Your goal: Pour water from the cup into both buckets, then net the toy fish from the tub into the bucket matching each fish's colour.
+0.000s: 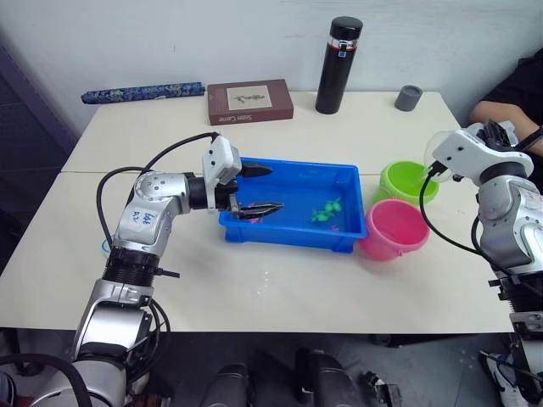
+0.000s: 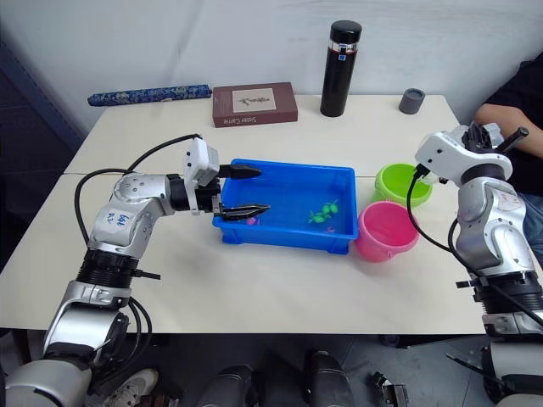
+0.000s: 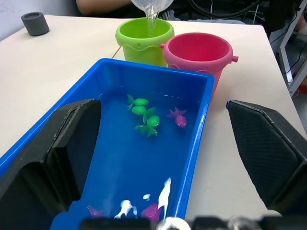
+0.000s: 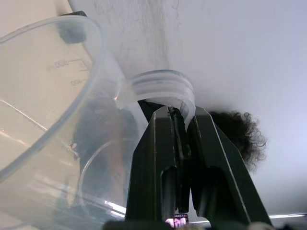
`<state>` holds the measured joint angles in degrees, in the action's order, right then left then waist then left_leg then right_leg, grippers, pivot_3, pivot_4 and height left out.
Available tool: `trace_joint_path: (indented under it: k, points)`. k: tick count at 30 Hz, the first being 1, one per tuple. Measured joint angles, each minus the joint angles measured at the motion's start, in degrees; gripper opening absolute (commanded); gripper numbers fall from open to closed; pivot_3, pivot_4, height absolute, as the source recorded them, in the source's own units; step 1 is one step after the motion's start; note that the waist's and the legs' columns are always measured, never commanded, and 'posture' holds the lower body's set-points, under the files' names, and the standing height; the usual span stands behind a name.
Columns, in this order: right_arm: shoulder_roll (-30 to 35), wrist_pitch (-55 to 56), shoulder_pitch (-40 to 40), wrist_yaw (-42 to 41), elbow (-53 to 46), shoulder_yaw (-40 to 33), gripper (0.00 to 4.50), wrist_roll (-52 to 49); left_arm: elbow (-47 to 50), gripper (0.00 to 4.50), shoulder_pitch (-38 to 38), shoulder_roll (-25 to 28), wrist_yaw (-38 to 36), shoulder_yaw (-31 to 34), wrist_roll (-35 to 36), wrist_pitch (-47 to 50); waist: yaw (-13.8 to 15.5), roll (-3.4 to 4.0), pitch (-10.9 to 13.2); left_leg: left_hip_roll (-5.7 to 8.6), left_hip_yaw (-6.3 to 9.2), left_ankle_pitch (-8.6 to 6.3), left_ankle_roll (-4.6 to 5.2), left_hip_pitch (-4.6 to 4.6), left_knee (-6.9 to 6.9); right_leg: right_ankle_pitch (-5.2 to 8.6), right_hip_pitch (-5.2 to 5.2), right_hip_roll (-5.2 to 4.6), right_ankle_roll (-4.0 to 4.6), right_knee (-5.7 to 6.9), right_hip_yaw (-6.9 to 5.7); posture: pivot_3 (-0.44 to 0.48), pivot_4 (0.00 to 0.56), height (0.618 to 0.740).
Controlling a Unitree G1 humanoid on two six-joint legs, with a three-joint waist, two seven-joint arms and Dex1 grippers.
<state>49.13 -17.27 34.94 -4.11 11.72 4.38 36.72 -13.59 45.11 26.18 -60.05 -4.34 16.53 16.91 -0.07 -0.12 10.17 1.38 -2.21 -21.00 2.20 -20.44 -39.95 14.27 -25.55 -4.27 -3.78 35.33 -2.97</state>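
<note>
right gripper (image 4: 180,120) clamps cup (image 4: 53,120) handle, tipped over green bucket (image 3: 144,40) | left gripper (image 1: 254,188) wide over tub (image 1: 293,233) | buckets 2, pink bucket (image 3: 197,52) touching green | fish: 3 green (image 3: 145,115), 3 pink (image 3: 178,117)

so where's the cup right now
The cup is up at the robot's right, held by its handle in the right gripper and tipped over the green bucket, which stands next to the pink bucket beyond the tub.
</note>
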Motion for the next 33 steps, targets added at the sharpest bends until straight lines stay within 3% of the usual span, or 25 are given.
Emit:
trace_joint_path:
  k: [26,29,33]
  points:
    - [1.2,9.3,0.4,2.0,0.0,2.4,0.03,9.1,2.4,4.5,-1.4,0.8,0.8,1.2,0.1,0.6,-0.1,0.0,0.0,0.0,-0.01,0.01,-0.05,0.0,-0.01,0.0,0.0,0.02,0.0,0.0,-0.01,0.0,0.15,0.74]
    - [-2.6,7.3,0.6,1.9,-0.1,-0.4,0.03,5.5,2.7,4.5,-1.8,0.8,1.0,1.3,0.1,0.7,-0.1,-0.01,0.0,-0.03,0.0,0.02,-0.07,0.01,-0.01,0.0,0.01,0.04,0.0,0.0,-0.02,0.0,0.15,0.74]
    - [-11.2,-1.2,0.7,1.7,-0.6,-11.0,0.03,-6.0,3.0,4.5,-1.9,0.9,1.2,1.4,0.1,0.7,0.2,0.0,0.0,-0.02,0.03,0.03,-0.07,-0.02,-0.03,0.0,0.02,0.0,0.0,0.0,-0.06,0.0,0.15,0.74]
